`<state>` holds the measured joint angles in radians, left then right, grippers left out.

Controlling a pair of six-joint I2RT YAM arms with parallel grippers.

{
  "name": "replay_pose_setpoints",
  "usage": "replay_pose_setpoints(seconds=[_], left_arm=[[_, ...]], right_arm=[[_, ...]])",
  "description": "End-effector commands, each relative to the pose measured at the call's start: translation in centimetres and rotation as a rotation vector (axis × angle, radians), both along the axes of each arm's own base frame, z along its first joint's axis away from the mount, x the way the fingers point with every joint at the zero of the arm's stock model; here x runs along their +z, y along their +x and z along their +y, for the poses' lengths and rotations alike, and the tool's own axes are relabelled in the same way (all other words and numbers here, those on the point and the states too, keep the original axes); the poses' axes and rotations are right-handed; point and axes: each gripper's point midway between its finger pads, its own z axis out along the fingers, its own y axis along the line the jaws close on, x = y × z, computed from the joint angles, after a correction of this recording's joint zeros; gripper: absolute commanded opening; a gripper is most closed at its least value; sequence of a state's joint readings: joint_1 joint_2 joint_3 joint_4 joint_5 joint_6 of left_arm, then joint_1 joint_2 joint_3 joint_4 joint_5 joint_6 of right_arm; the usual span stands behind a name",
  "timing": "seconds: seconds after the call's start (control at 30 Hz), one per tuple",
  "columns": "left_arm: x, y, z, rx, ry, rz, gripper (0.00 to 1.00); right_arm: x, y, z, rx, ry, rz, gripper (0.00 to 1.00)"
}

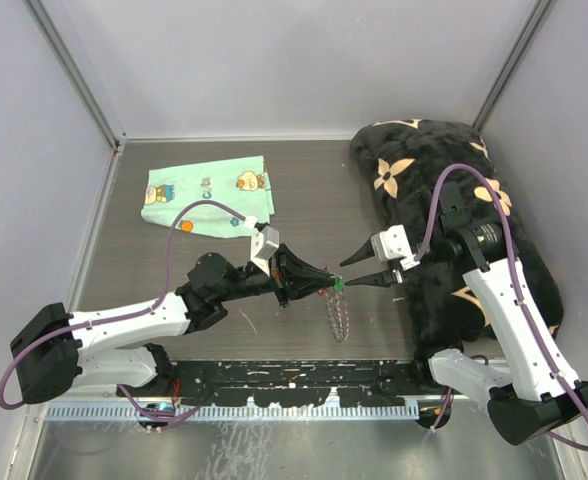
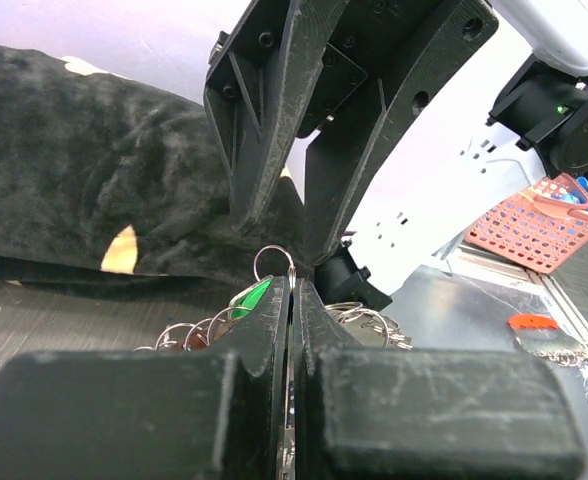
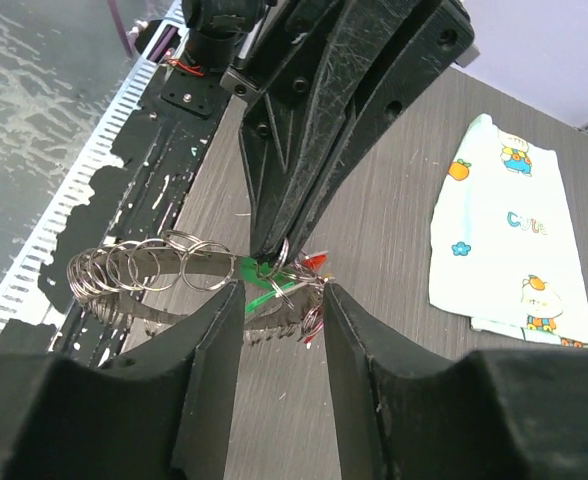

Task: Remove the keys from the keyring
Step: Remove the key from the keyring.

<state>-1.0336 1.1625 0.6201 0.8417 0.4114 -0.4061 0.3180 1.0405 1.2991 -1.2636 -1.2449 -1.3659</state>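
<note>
**Top view.** My left gripper (image 1: 326, 283) reaches over the dark grey wood-grain table (image 1: 174, 280) toward its middle. Its fingers are clenched on the upper end of the thin silver wire keyring (image 1: 340, 316), which trails from my fingertips toward the near edge. A small silver green-headed key (image 1: 340, 285) sits right at that tip. My right gripper (image 1: 347, 275) comes in from the opposite side, jaws parted, its tips just beside that key. A mint-green cartoon-print cloth (image 1: 209, 195) lies far back on the left. A black plush blanket with beige flowers (image 1: 444, 190) lies under my right arm.

**Left wrist.** My fingers (image 2: 264, 330) press flat against each other, and a small silver ring of the keyring (image 2: 273, 262) pokes up between their tips. The green-headed key (image 2: 251, 297) is just left of it, and more rings fan out low on both sides. My right gripper (image 2: 286, 235) hangs close above. A red plastic mesh basket (image 2: 534, 225) stands off to the right.

**Right wrist.** My fingers (image 3: 214, 340) stand apart and pinch nothing. The green-headed key (image 3: 262, 270) and a small red-headed key (image 3: 317, 262) sit just beyond the gap between them. The keyring (image 3: 139, 270) runs off to the left, strung with silver rings. My left gripper (image 3: 274, 240) grips it from above. I cannot tell whether the loop rests on the table. The cloth (image 3: 504, 230) lies at the right.
</note>
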Motion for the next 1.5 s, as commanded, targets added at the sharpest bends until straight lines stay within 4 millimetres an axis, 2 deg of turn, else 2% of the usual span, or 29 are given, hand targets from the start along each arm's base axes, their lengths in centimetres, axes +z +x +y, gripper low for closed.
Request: replay_pose_setpoints(seconds=[0.0,0.37,0.7,1.17,1.47], left_arm=[[4.7,-0.7,0.9,-0.013,-0.145,-0.081,0.0],[5.1,-0.8,1.0,-0.018,-0.157,-0.077,0.0],[6.1,-1.0,1.1,-0.03,-0.195,-0.062,0.0],[6.4,-0.4,1.1,-0.012,-0.214,0.003,0.0],[6.5,0.8,1.6,0.057,-0.26,0.049,0.0]], right_arm=[[0.5,-0.7,0.4,0.04,0.016,-0.053,0.41],[-0.2,-0.7,0.3,0.032,-0.026,-0.087,0.31],[0.1,-1.0,0.2,0.027,-0.029,-0.113,0.23],[0.8,-0.6,0.2,-0.002,-0.023,-0.129,0.07],[0.5,-0.3,0.2,-0.019,-0.025,-0.121,0.05]])
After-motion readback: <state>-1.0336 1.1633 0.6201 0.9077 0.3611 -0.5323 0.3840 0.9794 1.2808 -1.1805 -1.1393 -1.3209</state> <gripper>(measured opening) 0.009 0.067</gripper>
